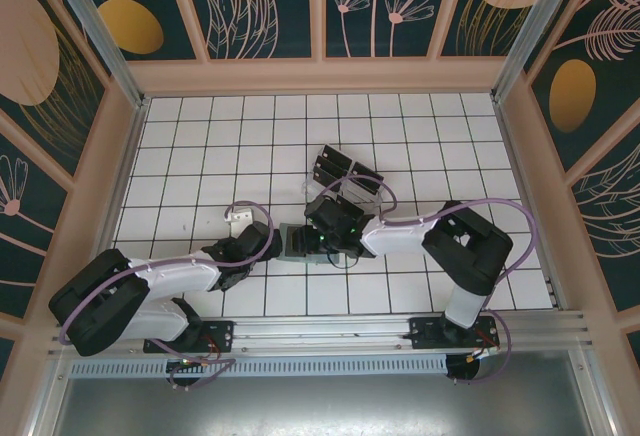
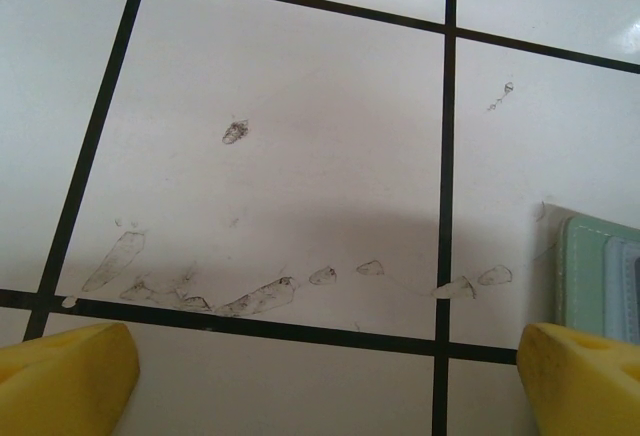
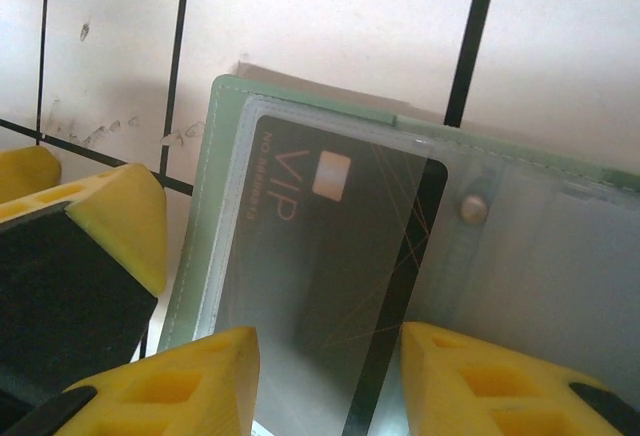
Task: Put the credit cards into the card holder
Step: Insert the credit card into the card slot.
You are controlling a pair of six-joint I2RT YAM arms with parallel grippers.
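Observation:
The pale green card holder (image 3: 205, 206) lies open on the white tiled floor, between the two arms (image 1: 297, 244). A black credit card (image 3: 330, 246) marked VIP sits mostly under the holder's clear sleeve, with its dark right strip still outside. My right gripper (image 3: 325, 376) is partly open over the card's near end, one yellow finger on each side. My left gripper (image 2: 320, 376) stands wide open over bare tile just left of the holder's corner (image 2: 600, 276). One of its fingers (image 3: 120, 216) shows beside the holder's left edge. More black credit cards (image 1: 332, 164) lie farther back, one (image 1: 366, 178) to their right.
A small white piece (image 1: 238, 218) lies on the tiles just behind the left gripper. Smudges mark the tile (image 2: 235, 132) under that gripper. Wooden-framed walls (image 1: 320, 74) enclose the floor on three sides, and both arm bases sit on the rail (image 1: 330, 336) at the near edge.

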